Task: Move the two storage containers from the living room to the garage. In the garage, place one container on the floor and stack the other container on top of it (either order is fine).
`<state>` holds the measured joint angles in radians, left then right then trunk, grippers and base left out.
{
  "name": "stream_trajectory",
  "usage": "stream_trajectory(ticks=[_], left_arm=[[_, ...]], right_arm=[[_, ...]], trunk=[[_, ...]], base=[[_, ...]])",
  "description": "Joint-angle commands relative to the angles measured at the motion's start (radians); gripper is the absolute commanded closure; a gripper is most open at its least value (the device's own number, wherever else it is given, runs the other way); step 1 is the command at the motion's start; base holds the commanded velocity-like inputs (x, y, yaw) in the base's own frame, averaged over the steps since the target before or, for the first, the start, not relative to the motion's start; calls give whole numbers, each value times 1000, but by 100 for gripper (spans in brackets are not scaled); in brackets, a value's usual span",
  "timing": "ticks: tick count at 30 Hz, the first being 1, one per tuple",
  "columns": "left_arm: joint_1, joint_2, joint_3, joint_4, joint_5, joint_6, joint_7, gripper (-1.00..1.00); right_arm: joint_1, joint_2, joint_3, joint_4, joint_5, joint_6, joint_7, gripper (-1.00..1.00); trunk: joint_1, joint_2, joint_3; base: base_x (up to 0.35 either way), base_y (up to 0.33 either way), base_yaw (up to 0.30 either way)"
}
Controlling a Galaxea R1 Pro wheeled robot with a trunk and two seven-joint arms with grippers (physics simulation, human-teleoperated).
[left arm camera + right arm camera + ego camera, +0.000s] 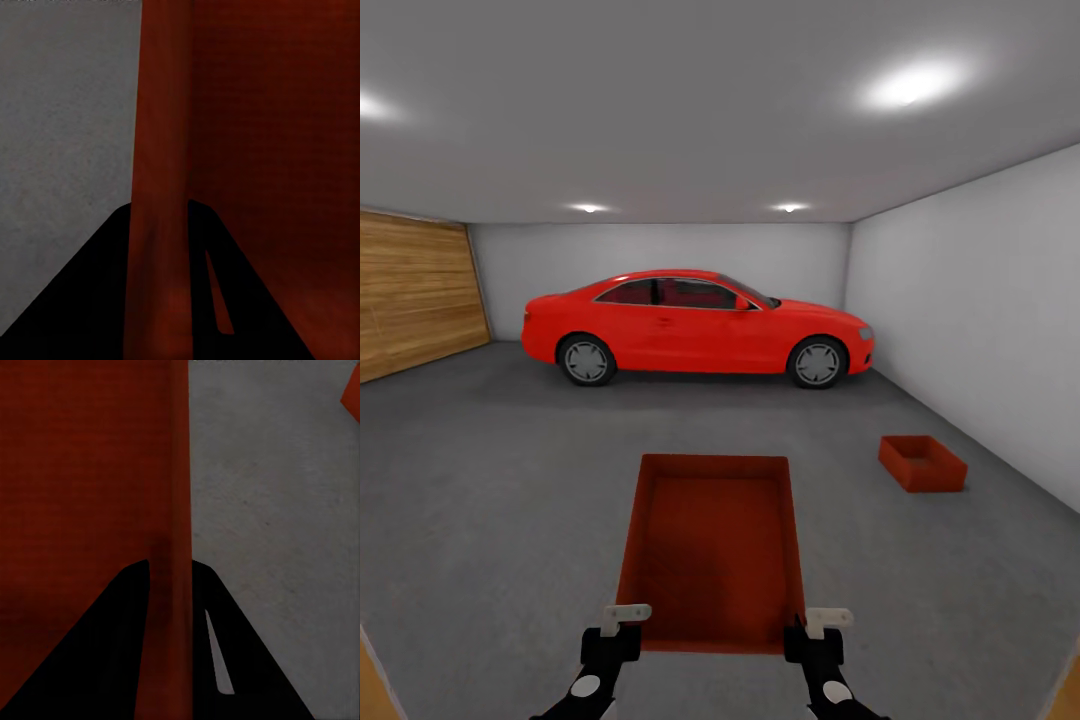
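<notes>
**Carried bin in the garage, second bin waiting at the right: where the stack could fail**

In the head view the robot stood in the garage, on the dark grey concrete floor [480, 500], with the red car [698, 328] across the middle distance and a wooden door [415, 295] at the left edge. One storage container [712, 545] was held out in front, low in the frame's centre, open side up. The left hand [622, 622] gripped the near left corner of its rim and the right hand [820, 626] the near right corner. In each wrist view a side wall of the bin ran between the two dark fingers, one finger inside and one outside, so both hands were closed on that wall. The other storage container [922, 463] sat on the floor at the right of the frame, near the pale grey wall [980, 330] and well apart from the carried one.

Judging from this, the risks were chiefly three. Both grips were at the near end only, so the far end hung unsupported; a quick turn or stop of the base could let the bin sag or swing in the fingers. The floor bin lay off to the right and skewed to the carried one, so lowering without first squaring up would probably land the load askew or on a rim, from which it could slide off. Finally, the carried bin hid the floor just ahead, so the approach could nudge the resting bin toward the wall.
</notes>
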<state>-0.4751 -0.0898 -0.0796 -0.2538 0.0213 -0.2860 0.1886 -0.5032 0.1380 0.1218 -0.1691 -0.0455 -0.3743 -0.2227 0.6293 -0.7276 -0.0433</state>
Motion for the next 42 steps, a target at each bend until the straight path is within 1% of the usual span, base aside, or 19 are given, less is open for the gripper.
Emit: stream_trajectory(ticks=[1,42], left_arm=[[0,1,6,2,3,-1,9,100],[0,1,4,3,3,4,9,100]], right_arm=[[-1,0,-25,-49,17,-29,16,100],[-1,0,-25,-49,18,-29,16,100]], trunk=[[1,-1,-2],[1,-1,-2]], base=[[321,0,0],[321,0,0]])
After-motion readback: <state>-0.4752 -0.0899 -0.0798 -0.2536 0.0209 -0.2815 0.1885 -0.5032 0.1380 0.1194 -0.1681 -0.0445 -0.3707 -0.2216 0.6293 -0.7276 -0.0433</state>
